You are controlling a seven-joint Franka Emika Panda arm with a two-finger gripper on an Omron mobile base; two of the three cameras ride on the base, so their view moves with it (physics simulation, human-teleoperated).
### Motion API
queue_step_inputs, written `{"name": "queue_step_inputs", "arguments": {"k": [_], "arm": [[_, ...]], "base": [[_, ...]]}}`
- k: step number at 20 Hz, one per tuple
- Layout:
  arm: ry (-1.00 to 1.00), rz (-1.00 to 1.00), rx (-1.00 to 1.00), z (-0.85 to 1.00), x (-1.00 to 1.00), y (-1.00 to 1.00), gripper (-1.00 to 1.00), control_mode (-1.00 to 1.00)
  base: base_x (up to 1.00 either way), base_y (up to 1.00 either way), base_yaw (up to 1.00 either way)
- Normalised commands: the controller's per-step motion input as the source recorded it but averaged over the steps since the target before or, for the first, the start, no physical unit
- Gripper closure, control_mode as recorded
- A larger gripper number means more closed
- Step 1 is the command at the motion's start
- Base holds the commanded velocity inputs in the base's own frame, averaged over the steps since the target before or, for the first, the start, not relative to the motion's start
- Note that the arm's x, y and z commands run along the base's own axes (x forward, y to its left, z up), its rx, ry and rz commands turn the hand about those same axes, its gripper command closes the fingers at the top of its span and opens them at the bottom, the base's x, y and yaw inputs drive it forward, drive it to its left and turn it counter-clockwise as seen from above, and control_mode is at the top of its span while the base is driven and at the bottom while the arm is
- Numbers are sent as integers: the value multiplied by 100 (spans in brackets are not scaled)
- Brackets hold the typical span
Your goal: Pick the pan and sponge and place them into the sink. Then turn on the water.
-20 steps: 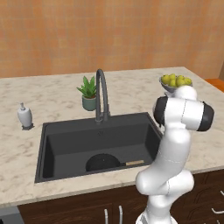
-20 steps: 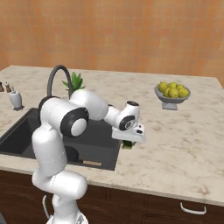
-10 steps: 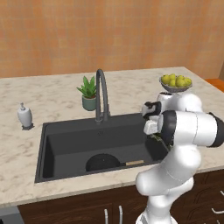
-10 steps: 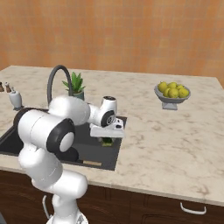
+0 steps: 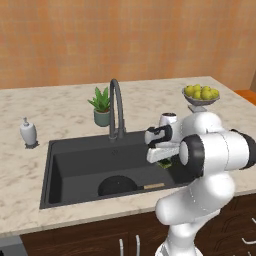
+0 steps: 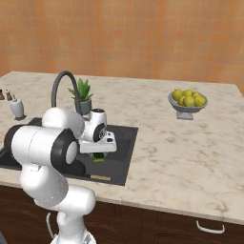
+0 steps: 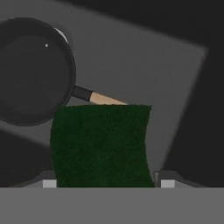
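Left base view first, reading left to right: we see the large dark grey rectangular sink (image 5: pixel 75 165) with the round black frying pan (image 5: pixel 117 186) already lying near its front edge, light wooden handle pointing right. To its right our two-finger gripper (image 5: pixel 165 161) hangs over the sink's right end, clamped across the small green-and-yellow sponge (image 5: pixel 166 161). From the hand view, that sponge (image 7: pixel 101 146) sits between the finger tips, directly above bare basin floor, with the pan (image 7: pixel 33 72) off to one side and its handle running toward the sponge. We judge the drop only needs the jaws to part. Compared with half a second ago, the hand has swung further left, inward over the basin; the tall dark arched faucet (image 5: pixel 116 107) runs dry.
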Motion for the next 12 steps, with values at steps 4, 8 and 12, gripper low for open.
{"name": "queue_step_inputs", "arguments": {"k": [4, 8, 12], "arm": [[13, 0, 0, -64, 25, 23, 100, -100], [1, 0, 0, -72, 26, 28, 100, -100], [-3, 0, 1, -76, 6, 8, 100, -100]], "base": [[0, 0, 0], [0, 0, 0], [0, 0, 0]]}}
